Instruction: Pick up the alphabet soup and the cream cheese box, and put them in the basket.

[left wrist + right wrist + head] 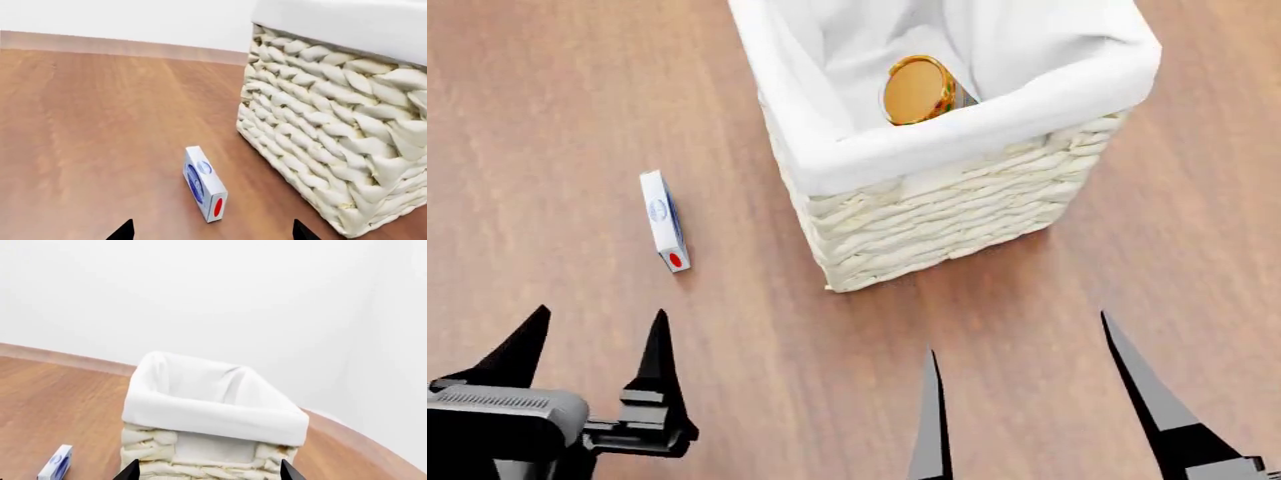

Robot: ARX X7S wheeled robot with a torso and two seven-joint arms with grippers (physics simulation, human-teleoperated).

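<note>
The cream cheese box (pixel 665 221) stands on its thin edge on the wooden floor, left of the basket (pixel 934 215). It also shows in the left wrist view (pixel 204 184) and the right wrist view (pixel 56 463). A can with a gold lid (pixel 920 90), the alphabet soup, lies inside the basket's white liner. My left gripper (pixel 594 345) is open and empty, short of the box (pixel 212 235). My right gripper (pixel 1028 385) is open and empty in front of the basket (pixel 208 472).
The basket's woven wall (pixel 333 135) rises close beside the box. A pale wall with a wooden skirting (pixel 120 46) runs behind. Wooden floor (pixel 561 90) lies all around.
</note>
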